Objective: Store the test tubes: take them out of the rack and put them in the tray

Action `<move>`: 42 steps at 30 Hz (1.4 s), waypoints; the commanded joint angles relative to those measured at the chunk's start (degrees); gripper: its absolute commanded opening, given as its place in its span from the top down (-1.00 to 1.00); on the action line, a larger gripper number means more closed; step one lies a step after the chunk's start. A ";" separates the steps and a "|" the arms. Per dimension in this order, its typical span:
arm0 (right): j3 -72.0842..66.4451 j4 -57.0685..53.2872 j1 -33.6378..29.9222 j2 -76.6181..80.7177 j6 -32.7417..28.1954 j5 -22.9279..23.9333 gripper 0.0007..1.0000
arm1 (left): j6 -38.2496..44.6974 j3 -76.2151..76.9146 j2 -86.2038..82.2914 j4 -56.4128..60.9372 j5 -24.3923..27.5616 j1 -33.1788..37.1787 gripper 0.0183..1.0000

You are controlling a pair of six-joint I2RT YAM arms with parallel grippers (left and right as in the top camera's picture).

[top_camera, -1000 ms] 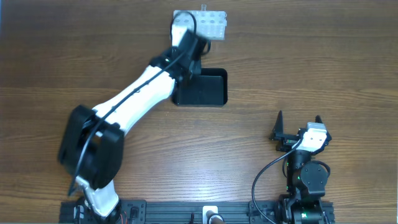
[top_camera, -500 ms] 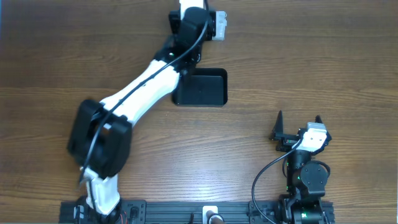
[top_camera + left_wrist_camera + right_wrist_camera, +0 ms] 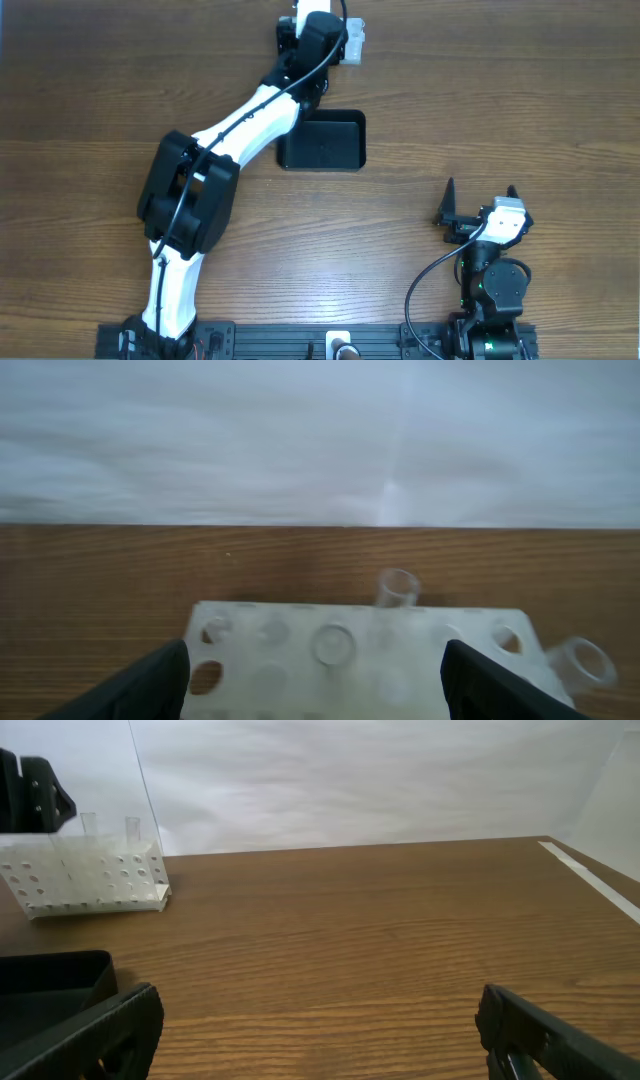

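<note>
- No test tube has reached the tray (image 3: pixel 340 145) yet. The part of its floor you can see looks bare, so the task seems to be at its very start.
- Your left claw (image 3: pixel 315 652) is spread wide and holds nothing. It hovers over the rack (image 3: pixel 360 665), which sits between its fingers and just beneath them.
- An upright tube (image 3: pixel 398 588) stands in the rack just beyond the claw's middle. Another upright tube (image 3: pixel 580 660) pokes from the rack corner, outside one finger.
- The tray lies behind the left claw, back toward that arm's base and near the rack.
- Your right claw (image 3: pixel 315 1020) is also spread and empty, over the table (image 3: pixel 400 940) and well apart from rack and tray.
- From above, the left arm (image 3: pixel 250 120) covers most of the rack and one tray corner.
- The tubes are clear, so you cannot tell whether other holes hold more of them.
</note>
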 commanded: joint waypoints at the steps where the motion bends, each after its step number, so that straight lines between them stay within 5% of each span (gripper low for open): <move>1: -0.33 -0.22 -0.42 -0.48 -0.28 -0.26 -0.98 | 0.66 2.36 2.58 0.02 0.07 1.03 -0.59; 20: -0.33 -0.22 -0.42 -0.48 -0.28 -0.26 -0.98 | 0.63 7.87 8.68 1.53 1.53 1.79 -0.52; 42: -0.33 -0.22 -0.42 -0.48 -0.28 -0.26 -0.99 | 0.63 8.17 10.82 2.82 2.43 1.99 0.09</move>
